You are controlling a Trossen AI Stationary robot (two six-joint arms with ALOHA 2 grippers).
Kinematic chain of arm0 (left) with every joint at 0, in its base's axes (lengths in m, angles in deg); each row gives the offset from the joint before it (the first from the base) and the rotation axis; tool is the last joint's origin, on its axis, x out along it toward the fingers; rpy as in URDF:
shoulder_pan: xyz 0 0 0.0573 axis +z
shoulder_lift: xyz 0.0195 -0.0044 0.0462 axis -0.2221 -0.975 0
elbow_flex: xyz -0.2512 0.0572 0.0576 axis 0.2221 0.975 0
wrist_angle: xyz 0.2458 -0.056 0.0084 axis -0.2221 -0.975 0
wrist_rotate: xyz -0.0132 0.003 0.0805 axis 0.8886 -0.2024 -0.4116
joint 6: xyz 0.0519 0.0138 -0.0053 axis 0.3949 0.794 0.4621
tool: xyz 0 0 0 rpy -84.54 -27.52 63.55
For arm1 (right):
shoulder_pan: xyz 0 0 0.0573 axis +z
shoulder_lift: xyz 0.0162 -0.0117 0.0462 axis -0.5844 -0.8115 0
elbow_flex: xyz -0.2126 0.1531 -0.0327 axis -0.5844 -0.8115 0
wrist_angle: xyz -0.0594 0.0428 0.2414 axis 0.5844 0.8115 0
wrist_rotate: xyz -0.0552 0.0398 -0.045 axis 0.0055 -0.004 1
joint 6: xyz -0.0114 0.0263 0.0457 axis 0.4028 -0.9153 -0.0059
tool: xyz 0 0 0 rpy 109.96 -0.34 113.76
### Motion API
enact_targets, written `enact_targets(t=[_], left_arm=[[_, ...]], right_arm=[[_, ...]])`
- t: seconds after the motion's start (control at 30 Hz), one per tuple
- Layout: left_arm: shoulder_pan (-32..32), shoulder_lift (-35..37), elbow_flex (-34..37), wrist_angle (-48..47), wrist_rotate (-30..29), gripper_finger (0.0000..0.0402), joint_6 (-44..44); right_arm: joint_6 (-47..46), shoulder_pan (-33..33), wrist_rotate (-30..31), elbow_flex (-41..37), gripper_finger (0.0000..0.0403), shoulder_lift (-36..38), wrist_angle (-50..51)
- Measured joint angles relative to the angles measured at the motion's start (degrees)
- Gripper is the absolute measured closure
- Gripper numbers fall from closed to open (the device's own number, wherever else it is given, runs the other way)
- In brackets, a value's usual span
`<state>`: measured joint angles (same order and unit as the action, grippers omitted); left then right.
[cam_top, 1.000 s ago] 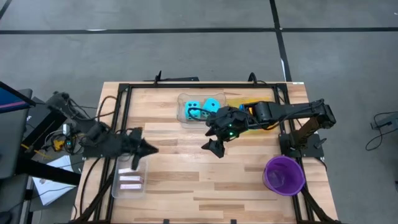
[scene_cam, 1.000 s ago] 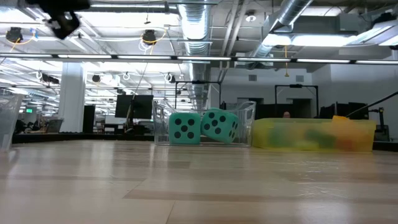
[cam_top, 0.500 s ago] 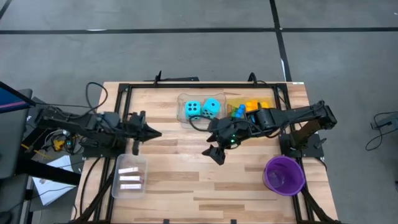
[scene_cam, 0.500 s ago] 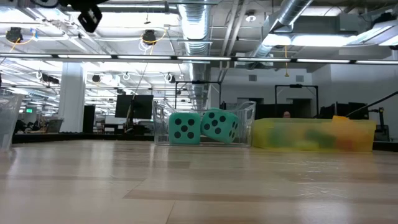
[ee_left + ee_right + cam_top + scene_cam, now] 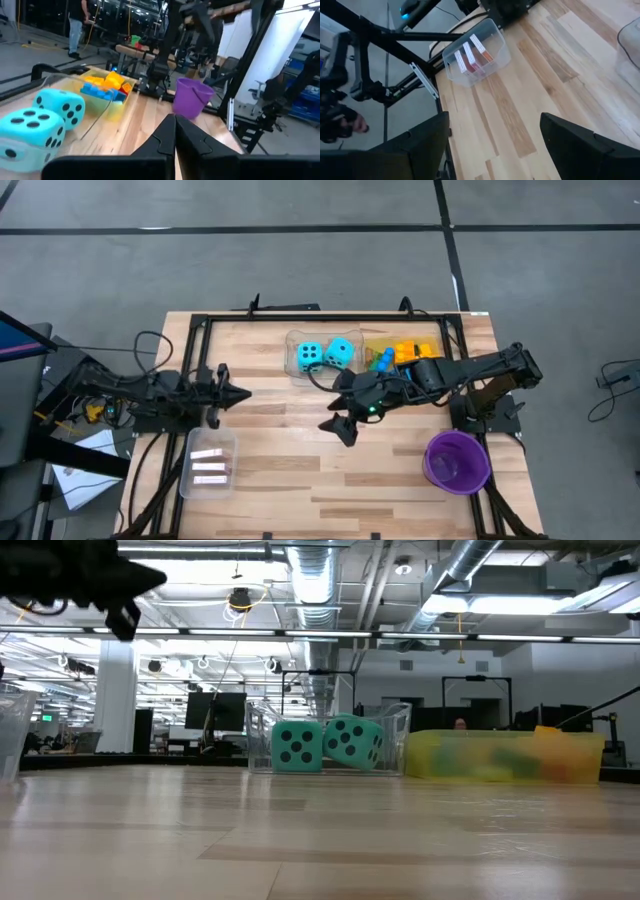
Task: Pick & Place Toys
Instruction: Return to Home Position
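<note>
Two turquoise dice sit in a clear tray at the table's far middle. Beside it, coloured bricks lie in a yellow tray. Pink tiles lie in another clear tray at the near left. My left gripper is shut and empty. It points level toward the table's right edge, just beyond that tray. My right gripper hangs open and empty above the table's middle, nearer than the dice. In the left wrist view the dice and bricks lie ahead of the shut fingers.
A purple bowl stands at the near right. A black frame runs along the table's far and side edges. Bare wood stretches between the tile tray and the bowl. In the right wrist view the tile tray lies far ahead.
My left gripper has swung from above the tile tray toward the far edge and tipped level, then drawn back a little toward the left edge. My right gripper has drifted slightly toward the near left and rolled, uncovering the brick tray.
</note>
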<state>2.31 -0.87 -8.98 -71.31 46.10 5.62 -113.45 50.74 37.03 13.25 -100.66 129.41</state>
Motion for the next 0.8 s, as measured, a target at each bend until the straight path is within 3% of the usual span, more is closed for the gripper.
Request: enact_targets(t=[0.17,0.53,0.8], left_arm=[[0.0,1.12,5.14,4.56,-0.09,0.0401,1.7],[0.11,6.45,9.33,2.34,0.55,0.0401,5.47],[3.47,12.02,9.29,-3.83,7.44,0.0401,7.88]], right_arm=[[-0.58,-0.04,-0.01,0.0,0.0099,0.0,-0.31],[-3.58,-0.04,-0.02,0.0,0.0099,0.0,-0.29],[-3.51,-0.04,-0.02,0.0,0.0099,0.0,-1.88]])
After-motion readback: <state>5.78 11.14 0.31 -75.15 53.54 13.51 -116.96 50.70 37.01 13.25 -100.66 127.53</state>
